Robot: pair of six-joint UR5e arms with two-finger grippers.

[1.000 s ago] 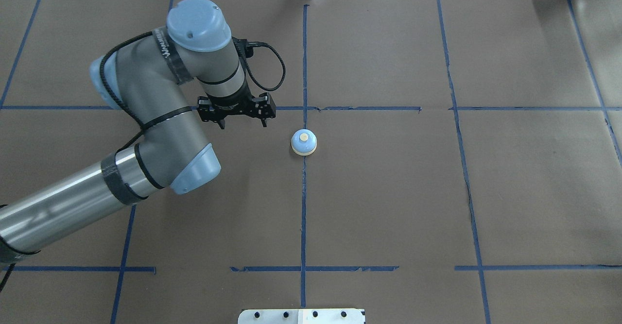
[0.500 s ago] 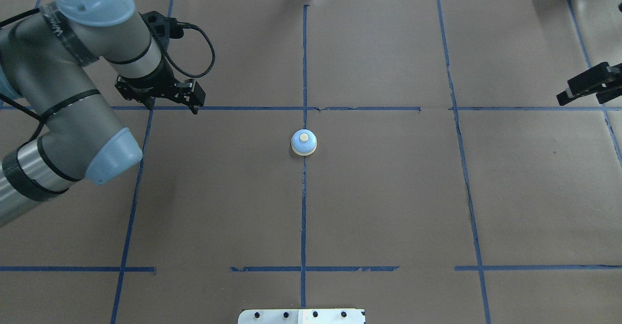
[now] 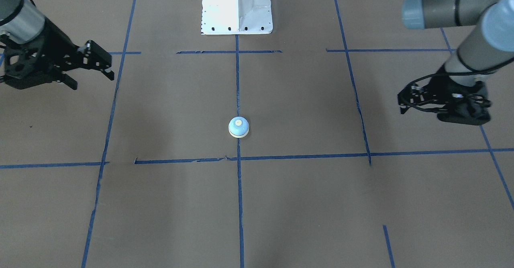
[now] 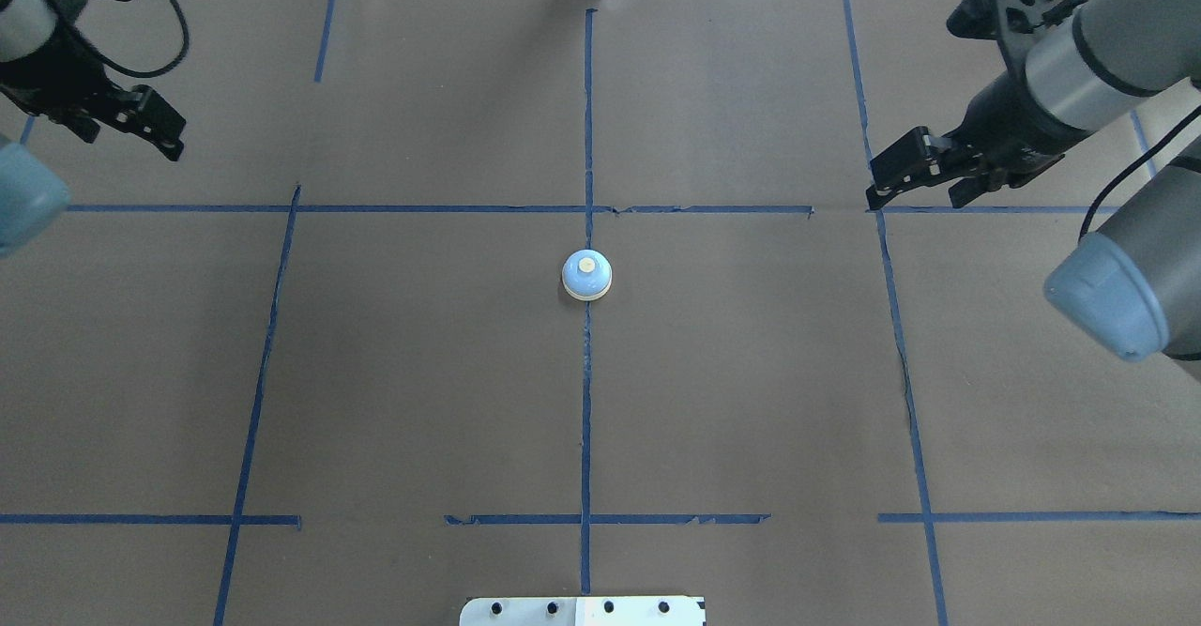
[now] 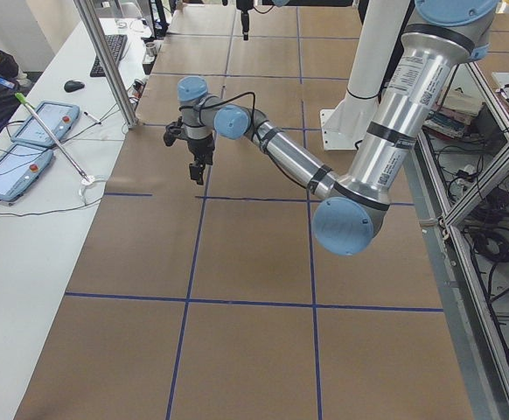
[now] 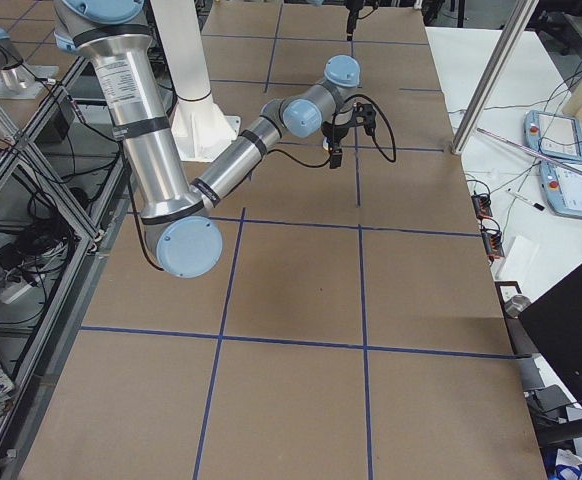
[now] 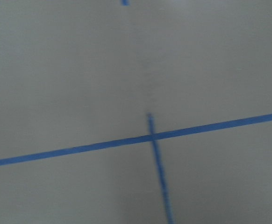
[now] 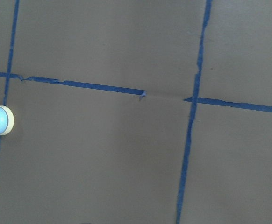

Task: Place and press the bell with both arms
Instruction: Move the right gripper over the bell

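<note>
Two grippers are seen well apart from the bell (image 4: 586, 275), which stands upright on the centre line of blue tape (image 4: 586, 419) near the table's middle, touched by nothing. The right gripper (image 4: 915, 196) is held with its fingers apart over a cross line off to the bell's side. The left gripper (image 4: 127, 129) is held near the far left corner, fingers likewise apart.

Placing looks done, so pressing is judged to be the step in hand. A fingertip should be brought squarely over the cream button (image 4: 586, 266) and lowered straight and lightly, since a slanted push could skid the small bell.

The table is covered in brown paper (image 4: 751, 401) gridded with tape that is torn in places. A white pedestal (image 3: 237, 7) is bolted at the robot's edge, and a white side desk (image 5: 27, 219) with control tablets (image 5: 49, 122) is seen beyond.
</note>
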